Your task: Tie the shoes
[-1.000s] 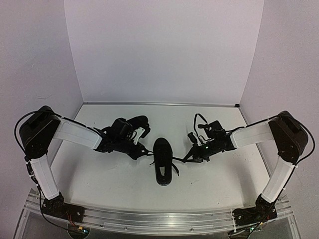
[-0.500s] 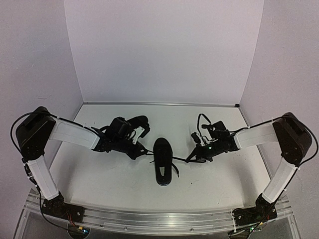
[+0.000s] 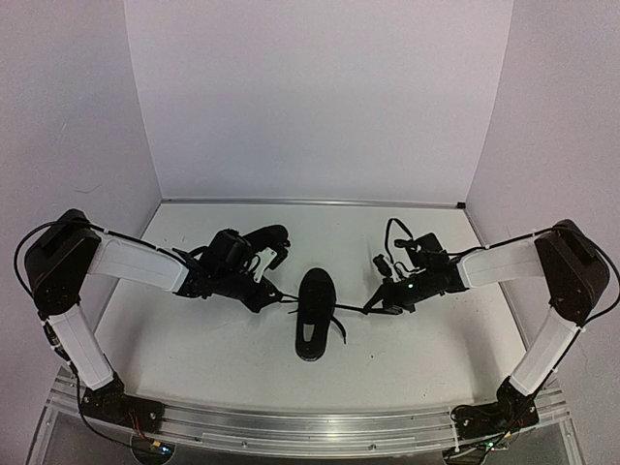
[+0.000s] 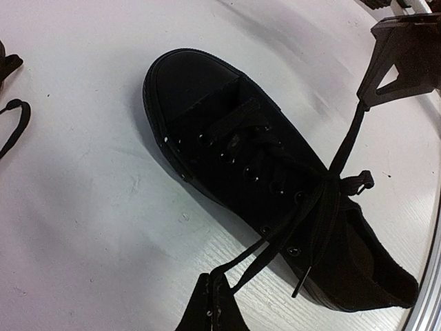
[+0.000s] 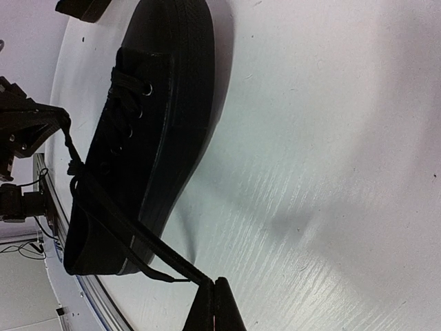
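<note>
One black shoe (image 3: pixel 312 315) lies in the middle of the table, toe pointing away from the arm bases. Its laces are crossed over the tongue in a knot (image 4: pixel 329 185), and a strand runs out to each side. My left gripper (image 3: pixel 275 294) is shut on the left lace strand (image 4: pixel 272 245), pinched at the fingertips (image 4: pixel 212 289). My right gripper (image 3: pixel 369 308) is shut on the right lace strand (image 5: pixel 138 234), which is pulled straight. The second shoe (image 3: pixel 267 235) lies behind the left arm, partly hidden by it.
White walls close in the table (image 3: pixel 407 368) at the back and both sides. A metal rail (image 3: pixel 310 431) runs along the near edge. A loose lace loop (image 4: pixel 15 124) of the second shoe lies left of the middle shoe.
Both grippers have drawn apart, the left one leftward and the right one rightward, tightening the laces. The middle shoe's heel has swung slightly left.
</note>
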Robot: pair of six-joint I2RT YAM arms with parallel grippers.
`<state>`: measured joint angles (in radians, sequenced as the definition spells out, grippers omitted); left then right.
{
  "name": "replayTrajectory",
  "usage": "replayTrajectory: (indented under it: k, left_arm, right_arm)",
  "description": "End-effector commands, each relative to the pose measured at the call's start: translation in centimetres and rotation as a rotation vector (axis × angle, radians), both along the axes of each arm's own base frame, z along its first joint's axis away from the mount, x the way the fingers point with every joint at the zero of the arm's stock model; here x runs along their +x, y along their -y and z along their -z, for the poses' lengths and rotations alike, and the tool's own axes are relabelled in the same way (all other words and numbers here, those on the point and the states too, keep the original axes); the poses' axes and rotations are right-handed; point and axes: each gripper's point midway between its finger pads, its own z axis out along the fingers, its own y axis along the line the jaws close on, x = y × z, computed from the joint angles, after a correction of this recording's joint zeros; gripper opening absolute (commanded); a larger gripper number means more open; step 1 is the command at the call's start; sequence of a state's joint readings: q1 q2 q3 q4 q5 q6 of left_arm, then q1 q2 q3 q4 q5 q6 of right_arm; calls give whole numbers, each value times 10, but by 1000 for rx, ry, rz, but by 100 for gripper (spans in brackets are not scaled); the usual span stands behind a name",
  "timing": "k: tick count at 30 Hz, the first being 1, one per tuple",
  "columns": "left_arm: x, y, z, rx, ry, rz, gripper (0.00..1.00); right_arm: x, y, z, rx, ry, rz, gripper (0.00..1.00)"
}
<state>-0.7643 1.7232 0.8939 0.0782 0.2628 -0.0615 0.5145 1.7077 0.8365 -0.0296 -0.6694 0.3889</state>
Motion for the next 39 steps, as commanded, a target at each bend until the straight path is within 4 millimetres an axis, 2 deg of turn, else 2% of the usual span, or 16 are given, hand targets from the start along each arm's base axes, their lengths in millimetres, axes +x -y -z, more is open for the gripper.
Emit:
replayTrajectory:
  k: [1, 4, 6, 10, 13, 16, 21, 25, 28, 29, 33, 36, 39]
  left_arm:
    - [20, -20, 2, 50, 25, -112, 0]
    - [23, -15, -18, 21, 54, -106, 0]
    - [26, -17, -24, 29, 72, -108, 0]
    - [22, -22, -2, 58, 30, -105, 0]
    - [15, -14, 5, 20, -20, -83, 0]
    - [13, -8, 11, 28, -30, -70, 0]
    - [13, 0, 4, 25, -18, -34, 0]
    - [12, 5, -3, 15, -14, -7, 0]
    - [13, 9, -11, -2, -3, 4, 2]
    - [14, 9, -14, -5, 1, 4, 7]
    - [11, 8, -30, -35, 23, 8, 28]
    - [11, 4, -50, -68, 57, -9, 46]
    - [12, 1, -68, -96, 78, -31, 67]
  right_arm:
    - [4, 31, 19, -107, -31, 76, 0]
    - [9, 31, 8, -99, -10, 83, 0]
    - [11, 33, 3, -102, -1, 88, 0]
    - [6, 39, 13, -117, -22, 87, 0]
    - [1, 38, 22, -112, -51, 78, 0]
    - [0, 36, 23, -98, -59, 72, 0]
    - [4, 20, 8, -23, -53, 25, 0]
    - [0, 0, -6, 46, -45, -49, 0]
    - [-5, -14, -9, 67, -49, -93, 0]
    - [-6, -17, -10, 74, -55, -101, 4]
    - [-4, -20, -16, 90, -55, -99, 27]
    - [0, -24, -35, 120, -25, -96, 43]
    - [6, -27, -60, 154, 23, -94, 51]
